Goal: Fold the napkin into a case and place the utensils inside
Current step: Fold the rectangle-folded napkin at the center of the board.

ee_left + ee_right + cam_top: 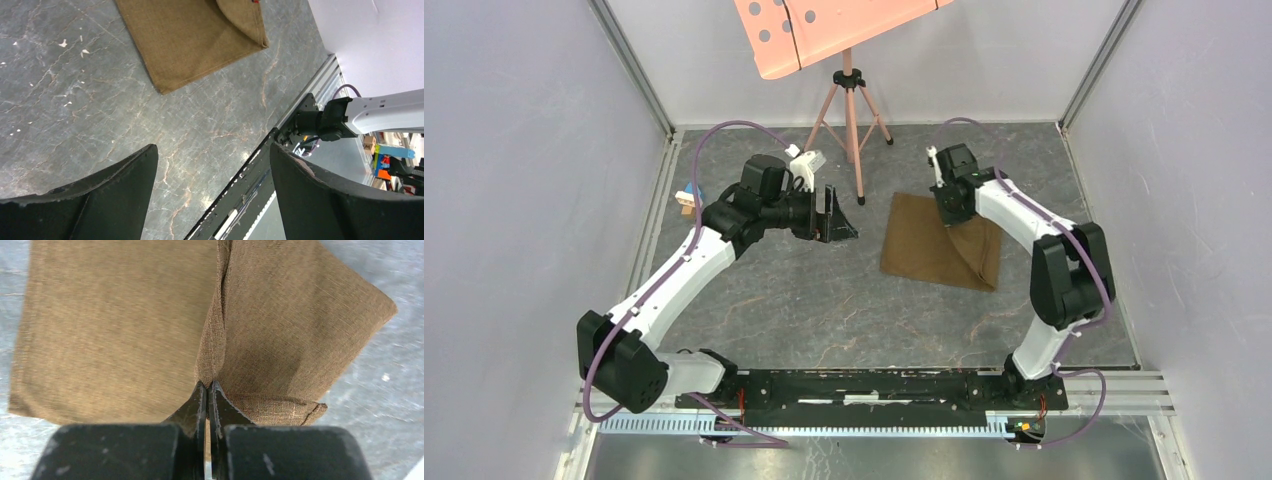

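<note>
The olive-brown napkin (929,248) lies on the grey table right of centre. Its far right corner is lifted and partly folded over. My right gripper (951,213) is shut on that lifted edge; in the right wrist view the jaws (207,385) pinch a ridge of the napkin (115,325), with the folded flap to the right. My left gripper (834,215) is open and empty, left of the napkin and above the table. In the left wrist view its fingers (125,180) stand wide apart, and the napkin (190,40) lies ahead. The fork and spoon are out of view.
A small blue, white and tan toy block (688,195) sits at the far left edge. A pink tripod stand (852,110) stands at the back, its feet just behind the napkin. Grey walls close in both sides. The black base rail (874,385) runs along the near edge.
</note>
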